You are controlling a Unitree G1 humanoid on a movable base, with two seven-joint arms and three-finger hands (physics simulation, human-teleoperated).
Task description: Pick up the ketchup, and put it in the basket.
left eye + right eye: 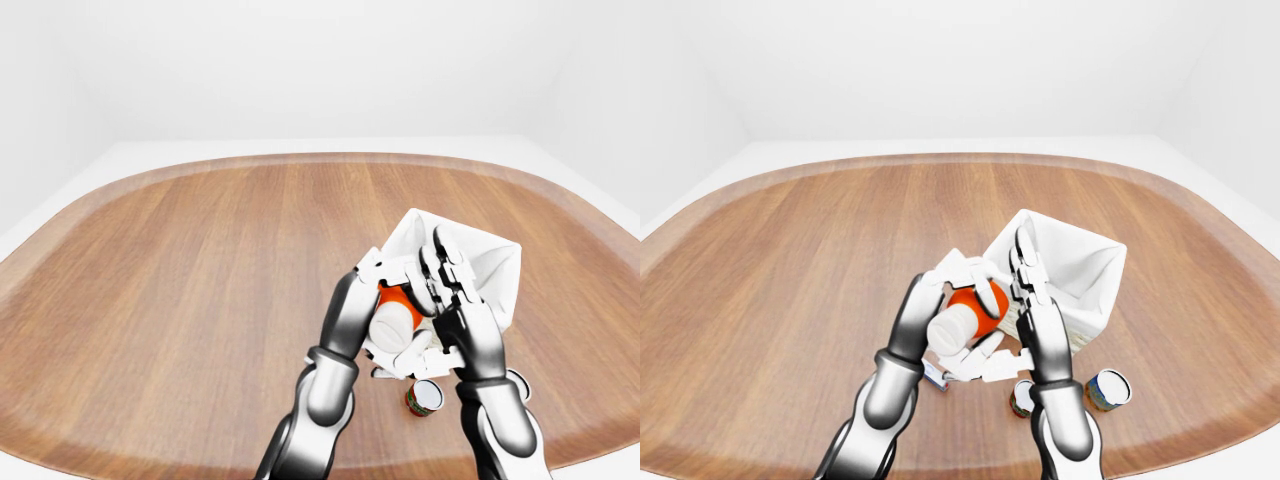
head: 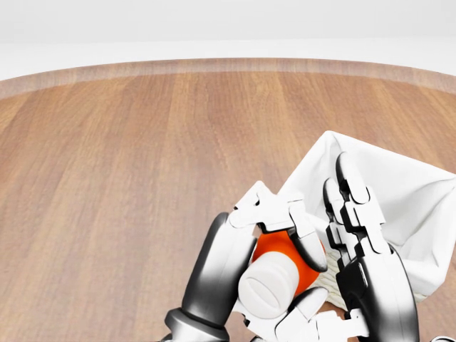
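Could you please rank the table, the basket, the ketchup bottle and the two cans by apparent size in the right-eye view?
1. table
2. basket
3. ketchup bottle, held in the left hand
4. the two cans and: one is partly hidden, so unranked.

Orange ketchup (image 2: 283,258) with white cap, white basket (image 2: 399,192), brown wood-grain table (image 2: 128,178)

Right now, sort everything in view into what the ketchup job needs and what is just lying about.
For the job:
ketchup bottle, held in the left robot hand
white basket
right robot hand

Lying about:
two cans
wooden table
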